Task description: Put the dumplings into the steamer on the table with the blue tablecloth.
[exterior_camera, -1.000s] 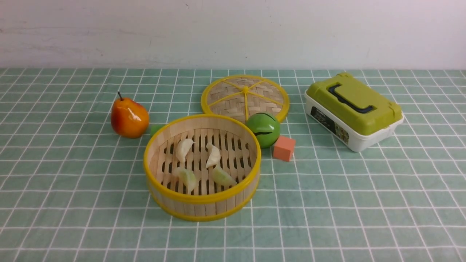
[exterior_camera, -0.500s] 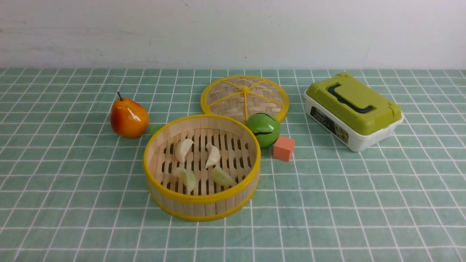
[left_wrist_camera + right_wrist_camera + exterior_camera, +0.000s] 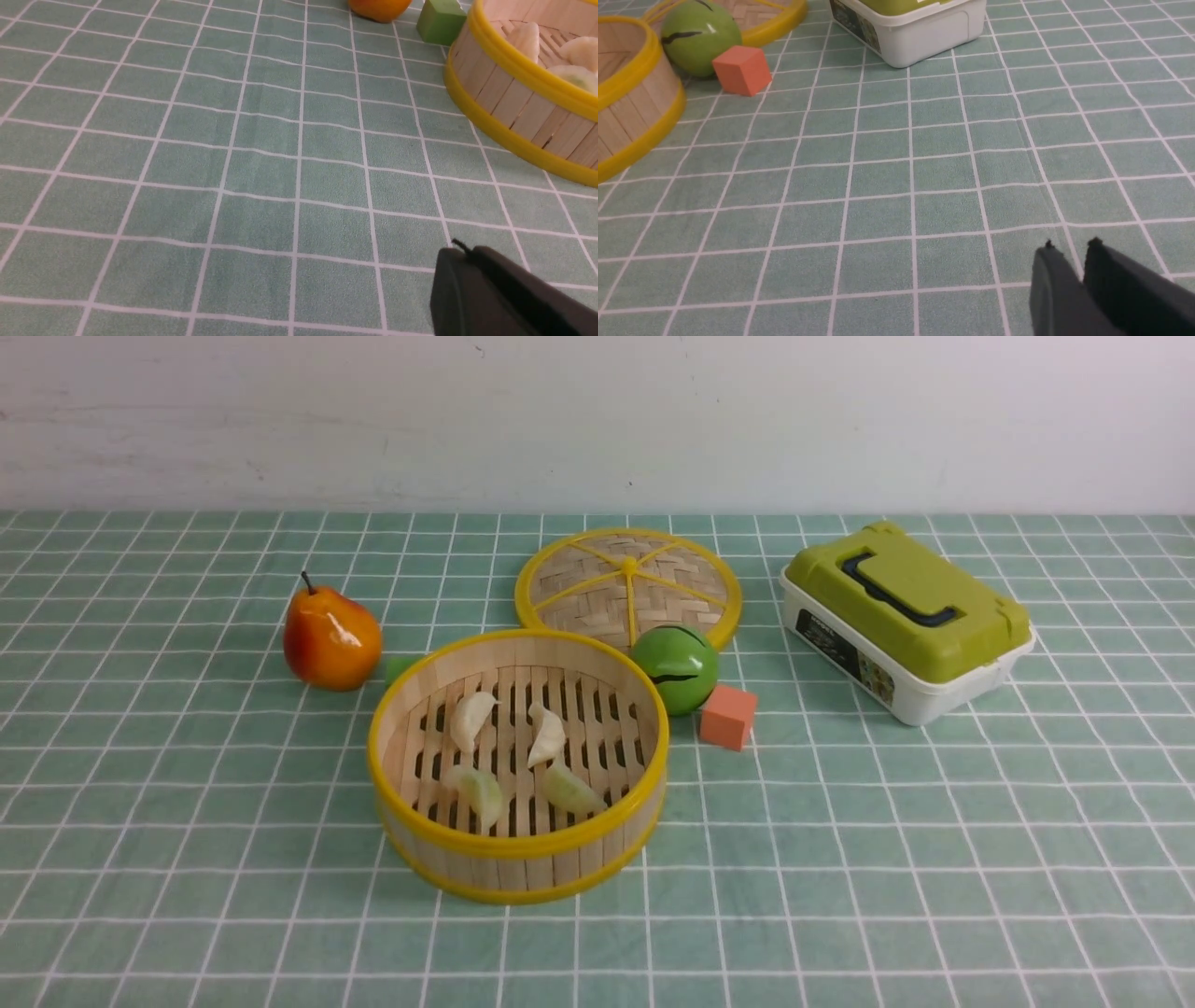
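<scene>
I am seeing all 4 dumplings (image 3: 512, 754) lying inside the steamer (image 3: 519, 859), on its slatted floor, so I am judging the task done and no further pick needed. Neither arm is showing in the front view. Through the left wrist camera, the left gripper (image 3: 460, 254) is sitting low over the tablecloth (image 3: 261, 172), its jaws pressed together and holding nothing, with the steamer well apart ahead of it and off toward the robot's right. Through the right wrist camera, the right gripper (image 3: 1069, 254) is showing a narrow slit between its jaws, also empty, and the steamer lies well apart toward the robot's left. I am judging both arms roughly equally far from it.

Taking the steamer as landmark: 2 creamy white dumplings are resting toward its far side, 2 pale greenish ones toward its near wall. Each is a small glossy pleated crescent, none touching the wall, their long axes running roughly front to back with a slight slant.
</scene>
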Motion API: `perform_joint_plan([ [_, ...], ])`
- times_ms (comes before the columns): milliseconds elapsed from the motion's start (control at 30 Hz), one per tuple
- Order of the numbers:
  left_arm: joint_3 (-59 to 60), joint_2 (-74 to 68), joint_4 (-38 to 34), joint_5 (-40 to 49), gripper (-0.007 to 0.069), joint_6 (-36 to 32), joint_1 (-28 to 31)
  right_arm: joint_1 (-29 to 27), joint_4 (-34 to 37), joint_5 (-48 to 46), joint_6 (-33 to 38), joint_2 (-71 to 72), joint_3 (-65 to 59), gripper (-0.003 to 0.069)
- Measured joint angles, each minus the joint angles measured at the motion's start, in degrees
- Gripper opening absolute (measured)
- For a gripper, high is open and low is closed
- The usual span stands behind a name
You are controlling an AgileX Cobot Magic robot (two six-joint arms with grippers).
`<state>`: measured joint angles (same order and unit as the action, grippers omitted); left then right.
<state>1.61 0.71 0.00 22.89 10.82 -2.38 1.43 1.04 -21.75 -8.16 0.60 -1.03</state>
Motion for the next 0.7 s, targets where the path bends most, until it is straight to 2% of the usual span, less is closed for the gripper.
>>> perform_joint_plan([
  [700, 0.0, 0.0, 0.0, 0.0, 0.0011, 0.0, 0.0, 0.0, 0.0, 0.0, 0.0, 0.0, 0.0, 0.0133],
])
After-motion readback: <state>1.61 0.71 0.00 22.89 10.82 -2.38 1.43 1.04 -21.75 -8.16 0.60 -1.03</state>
